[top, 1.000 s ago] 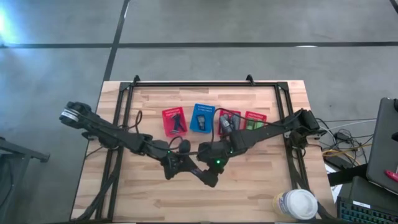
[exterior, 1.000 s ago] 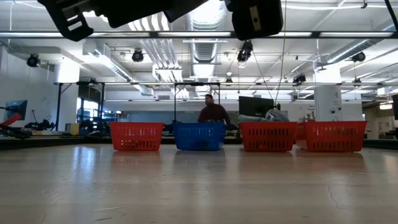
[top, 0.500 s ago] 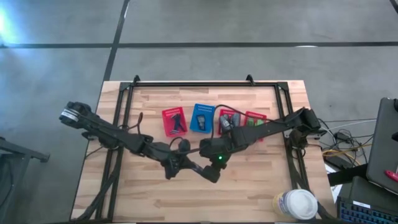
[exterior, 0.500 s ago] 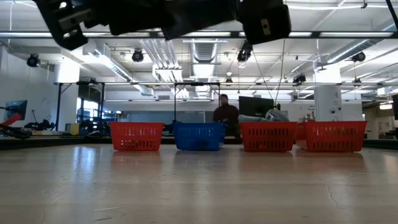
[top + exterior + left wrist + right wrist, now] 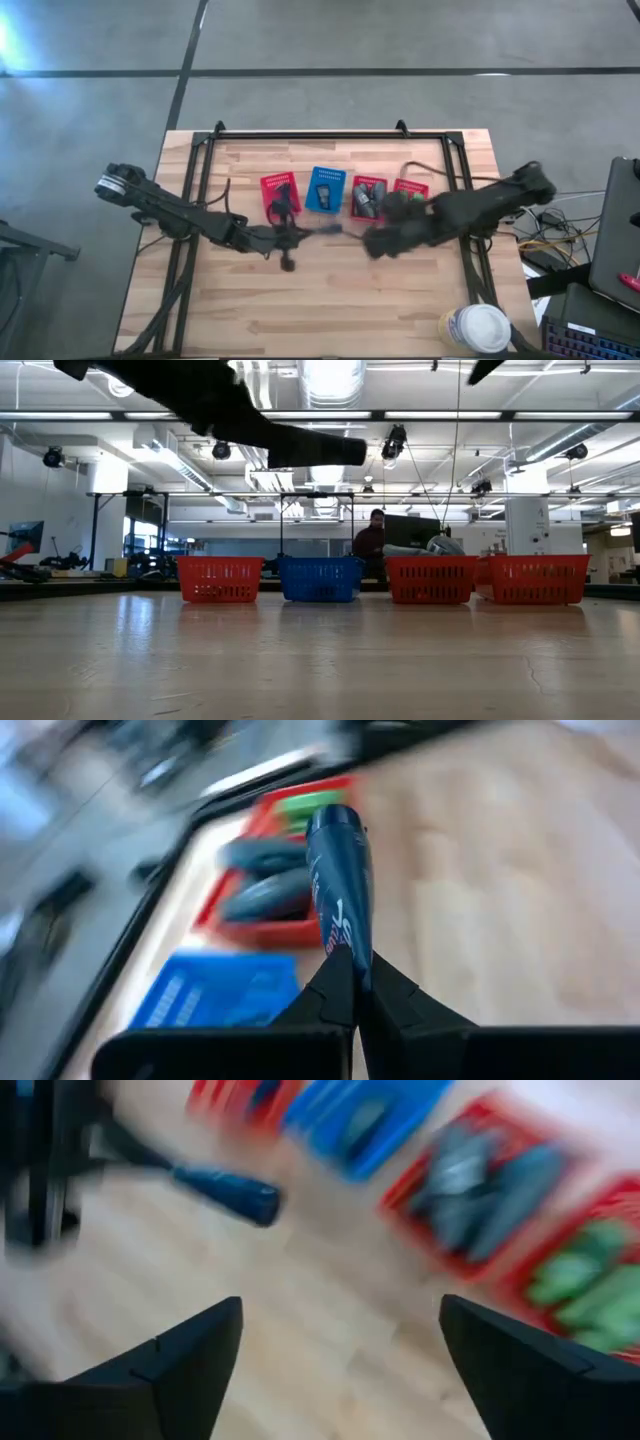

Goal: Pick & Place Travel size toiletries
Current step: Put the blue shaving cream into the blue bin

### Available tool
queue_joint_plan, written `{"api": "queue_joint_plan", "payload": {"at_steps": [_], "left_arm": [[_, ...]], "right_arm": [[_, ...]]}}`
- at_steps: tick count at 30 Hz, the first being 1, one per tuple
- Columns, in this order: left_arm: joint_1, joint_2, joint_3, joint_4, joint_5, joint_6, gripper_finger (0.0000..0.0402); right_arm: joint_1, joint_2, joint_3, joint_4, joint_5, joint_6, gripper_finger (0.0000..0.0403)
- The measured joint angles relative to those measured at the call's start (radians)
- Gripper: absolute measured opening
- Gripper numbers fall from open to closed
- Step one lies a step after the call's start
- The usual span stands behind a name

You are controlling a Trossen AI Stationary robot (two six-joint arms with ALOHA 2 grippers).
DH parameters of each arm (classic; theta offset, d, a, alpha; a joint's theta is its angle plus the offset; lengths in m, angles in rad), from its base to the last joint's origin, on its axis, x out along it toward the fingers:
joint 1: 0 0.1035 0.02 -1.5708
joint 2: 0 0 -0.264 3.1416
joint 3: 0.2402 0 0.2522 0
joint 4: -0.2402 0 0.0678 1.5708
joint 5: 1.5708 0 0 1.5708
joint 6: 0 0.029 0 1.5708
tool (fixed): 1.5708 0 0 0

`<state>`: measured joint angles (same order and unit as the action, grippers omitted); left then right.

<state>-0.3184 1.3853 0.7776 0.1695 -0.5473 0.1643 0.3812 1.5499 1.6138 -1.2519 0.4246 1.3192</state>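
Since a second ago: the two grippers, then nose to nose at mid-table, have parted. Right gripper point(image 5: 330, 1370) has drawn back to the right, now near the front of the two right-hand baskets; left gripper point(image 5: 352, 982) has swung toward the basket row.

Left gripper: fingers pressed together on the tail of a dark blue tube point(image 5: 338, 870), which juts forward from the tips. In the high view the tube point(image 5: 327, 230) hangs above the table just in front of the blue basket point(image 5: 325, 190). Looks like a hand-over just completed, tube now headed for a basket.

Right gripper: fingers spread wide, nothing between them.

Baskets sit in a row at the far side, apparently sorted by kind: far-left red basket point(image 5: 279, 195) holds a dark piece; third basket point(image 5: 368, 197) holds grey tubes point(image 5: 262, 890); far-right basket point(image 5: 410, 192) holds green tubes point(image 5: 585, 1275).

Writing: pale lettering runs along the blue tube, too blurred to read. No other labels legible.
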Motion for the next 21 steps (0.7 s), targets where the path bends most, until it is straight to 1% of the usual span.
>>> {"api": "queue_joint_plan", "payload": {"at_steps": [2,4,6,8,9,11,13,14,18,21], "left_arm": [[0.026,0.006,0.000,0.020,-0.105,-0.161,0.0003],[0.079,0.018,0.000,0.034,-0.164,-0.338,0.0003],[0.147,0.049,0.007,0.040,-0.164,-0.495,0.0003],[0.217,0.094,0.015,0.039,-0.147,-0.604,0.0003],[0.250,0.122,0.023,0.038,-0.140,-0.639,0.0003],[0.312,0.177,0.039,0.039,-0.093,-0.716,0.0003],[0.357,0.230,0.060,0.039,-0.044,-0.779,0.0003],[0.371,0.254,0.070,0.040,-0.039,-0.803,0.0004],[0.378,0.325,0.115,0.040,-0.063,-0.847,0.0015],[0.377,0.351,0.144,0.037,-0.029,-0.849,0.0036]], "right_arm": [[0.031,-0.053,0.000,-0.095,0.129,0.147,0.0344],[0.054,-0.083,-0.003,-0.179,0.205,0.269,0.0352],[0.061,-0.100,-0.011,-0.236,0.244,0.330,0.0356],[0.060,-0.103,-0.015,-0.269,0.259,0.343,0.0358],[0.057,-0.103,-0.016,-0.278,0.260,0.337,0.0358],[0.047,-0.094,-0.017,-0.287,0.260,0.305,0.0356],[0.043,-0.088,-0.018,-0.286,0.260,0.268,0.0351],[0.043,-0.085,-0.018,-0.286,0.260,0.251,0.0349],[0.042,-0.081,-0.018,-0.286,0.259,0.220,0.0338],[0.042,-0.082,-0.018,-0.287,0.255,0.217,0.0333]]}}
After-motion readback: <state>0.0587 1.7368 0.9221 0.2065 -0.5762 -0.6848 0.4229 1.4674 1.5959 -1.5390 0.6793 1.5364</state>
